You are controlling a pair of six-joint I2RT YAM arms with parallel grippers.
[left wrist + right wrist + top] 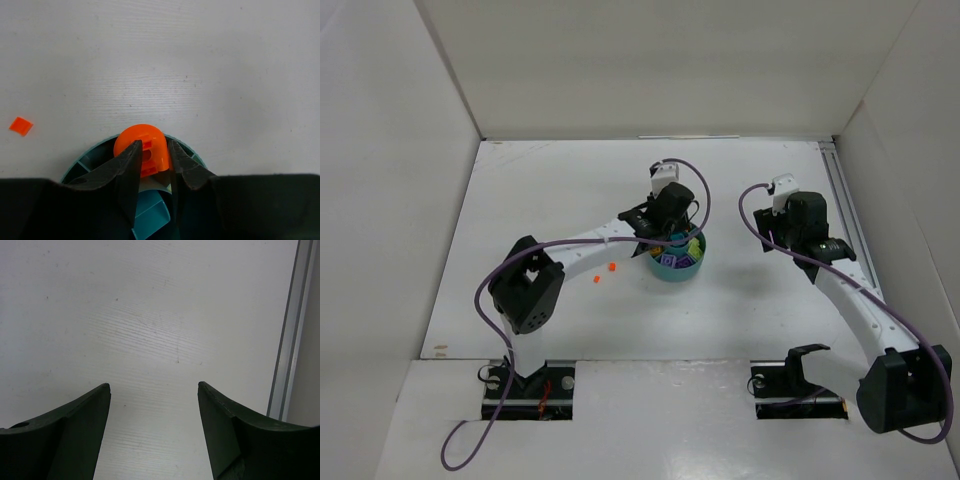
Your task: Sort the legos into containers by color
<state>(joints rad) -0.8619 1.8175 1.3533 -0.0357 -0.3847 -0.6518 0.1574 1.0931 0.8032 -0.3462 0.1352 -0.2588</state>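
Note:
The round teal dish [665, 271] sits mid-table with purple, yellow and green legos in its sections. My left gripper [153, 147] is shut on a rounded orange lego [142, 142] and holds it over the far rim of the dish [80, 162]. In the top view the left gripper [670, 236] hangs over the dish's far edge. Two small orange legos [611, 267] [594, 279] lie on the table left of the dish; one shows in the left wrist view [21, 125]. My right gripper [154, 386] is open and empty over bare table, right of the dish [807, 240].
White walls enclose the table on the left, back and right. A metal rail [290, 340] runs along the right edge, close to the right gripper; it also shows in the top view [847, 215]. The arm bases stand at the near edge.

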